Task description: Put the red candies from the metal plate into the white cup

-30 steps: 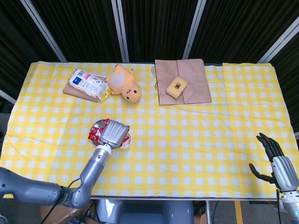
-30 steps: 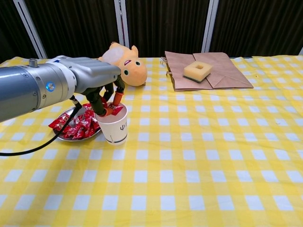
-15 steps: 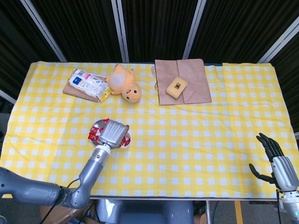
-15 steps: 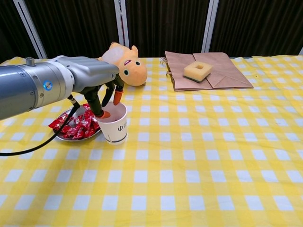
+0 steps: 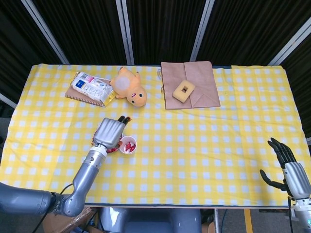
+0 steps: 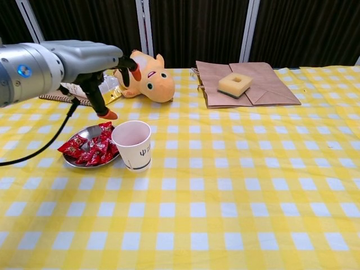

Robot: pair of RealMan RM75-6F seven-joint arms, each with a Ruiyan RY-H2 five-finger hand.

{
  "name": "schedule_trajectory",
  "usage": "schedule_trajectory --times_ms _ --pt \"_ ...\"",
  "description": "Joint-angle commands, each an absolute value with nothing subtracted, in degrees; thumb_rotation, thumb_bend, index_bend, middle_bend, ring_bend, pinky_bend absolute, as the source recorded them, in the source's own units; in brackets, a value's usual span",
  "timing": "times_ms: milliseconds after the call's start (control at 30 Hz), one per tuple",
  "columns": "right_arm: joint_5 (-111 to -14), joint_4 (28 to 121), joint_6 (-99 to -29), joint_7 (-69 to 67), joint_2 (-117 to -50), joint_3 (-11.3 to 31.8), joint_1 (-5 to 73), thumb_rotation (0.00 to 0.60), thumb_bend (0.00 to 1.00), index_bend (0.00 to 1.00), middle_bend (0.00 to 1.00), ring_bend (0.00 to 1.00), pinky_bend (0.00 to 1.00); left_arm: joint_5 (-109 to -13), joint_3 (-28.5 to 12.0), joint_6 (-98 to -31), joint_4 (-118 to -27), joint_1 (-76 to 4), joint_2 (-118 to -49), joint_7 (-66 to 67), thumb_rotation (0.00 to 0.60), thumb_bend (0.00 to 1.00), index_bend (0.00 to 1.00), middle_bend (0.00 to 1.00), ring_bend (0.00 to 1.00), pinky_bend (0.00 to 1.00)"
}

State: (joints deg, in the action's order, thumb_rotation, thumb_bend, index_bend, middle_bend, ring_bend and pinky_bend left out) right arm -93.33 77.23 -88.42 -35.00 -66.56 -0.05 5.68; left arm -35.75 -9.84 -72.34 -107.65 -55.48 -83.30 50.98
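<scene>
The left hand [image 6: 107, 76] is seen at the upper left of the chest view, raised over the plate [image 6: 76, 138], fingers apart and pointing down with nothing pinched between them; the right hand [image 5: 286, 167] is held at the lower right edge of the head view, fingers spread and empty. Red candies [image 6: 93, 149] are heaped on the plate at centre left, which lies just beside the cup [image 6: 133, 145], possibly touching it; from the head view a few red candies are seen inside the cup [image 5: 128, 145]. The likeliest trouble is judged to be the cup being knocked or tipped by the fingers on a descent, since it stands so close; slick wrappers could also be pinched badly and dropped onto the cloth [image 6: 236, 185], or several dragged over the plate's shallow rim.
</scene>
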Motion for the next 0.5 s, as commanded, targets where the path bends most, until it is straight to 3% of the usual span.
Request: schedule_trajectory --times_ms 33,267,500 --pt "-93.3 77.3 -88.4 -34.9 -66.6 0.0 5.7 0.6 0.42 0.0 0.0 0.0 0.0 -35.6 -8.9 -72.3 -108.8 -53.7 -80.2 49.5 0.6 0.2 0.16 0.2 0.86 0.9" --pt "-93.4 77.4 -88.6 -34.5 -66.6 0.0 5.6 0.6 0.42 0.0 0.0 0.0 0.0 -35.2 -5.9 -68.4 -107.2 -51.5 -76.8 47.1 0.6 0.17 0.15 0.18 0.86 0.9" --pt "-93.1 77.3 -88.3 -34.3 -66.7 0.0 5.6 0.6 0.42 0.0 0.0 0.0 0.0 -35.0 -3.7 -64.0 -102.2 -51.5 -79.1 46.6 0.6 0.16 0.14 0.17 0.85 0.9"
